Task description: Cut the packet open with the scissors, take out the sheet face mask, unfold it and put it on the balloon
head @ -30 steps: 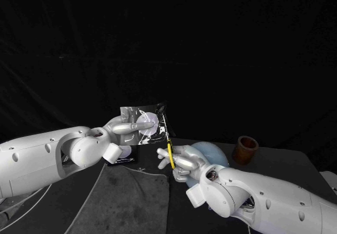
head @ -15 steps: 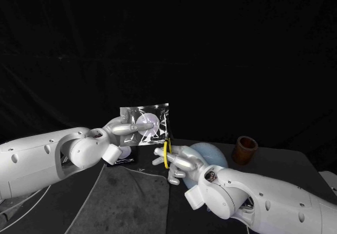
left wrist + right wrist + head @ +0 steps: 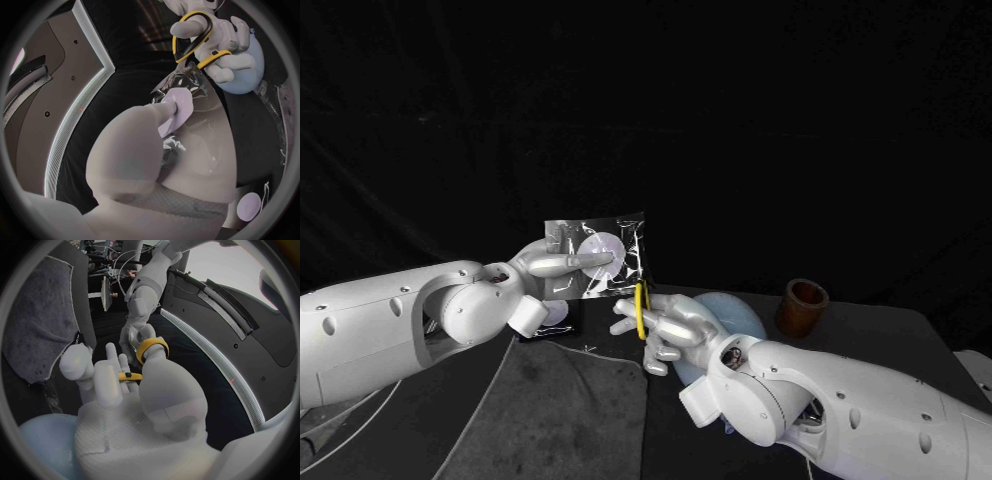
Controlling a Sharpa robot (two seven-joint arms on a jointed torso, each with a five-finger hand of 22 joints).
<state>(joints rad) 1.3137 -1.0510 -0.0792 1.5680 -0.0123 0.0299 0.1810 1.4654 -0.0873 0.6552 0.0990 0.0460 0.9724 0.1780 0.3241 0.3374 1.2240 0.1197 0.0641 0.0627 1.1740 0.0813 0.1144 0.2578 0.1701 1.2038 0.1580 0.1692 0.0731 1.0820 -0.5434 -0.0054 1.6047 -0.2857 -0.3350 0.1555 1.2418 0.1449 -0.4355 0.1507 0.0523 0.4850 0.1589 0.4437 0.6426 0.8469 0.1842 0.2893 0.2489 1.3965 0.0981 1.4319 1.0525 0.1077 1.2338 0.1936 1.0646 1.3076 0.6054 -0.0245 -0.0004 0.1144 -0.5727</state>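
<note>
In the head view we see a brown cylindrical cup standing on the black counter on the robot's right, well apart from both hands. A pale blue balloon lies just behind the right hand. A grey cloth covers the counter beneath the arms. Above the counter the room is open and dark. The left hand holds a clear shiny packet upright in the air, pinched between its fingers. The right hand grips yellow-handled scissors just under the packet's corner nearest it.

In the left wrist view the left hand's fingers press on the crinkled film. The scissors sit close against the packet's far edge, and we cannot tell whether the blades bite. The balloon lies right behind the right hand.

In the right wrist view the right hand's fingers clasp the yellow handles. The cloth lies to one side and the balloon close by the palm.
</note>
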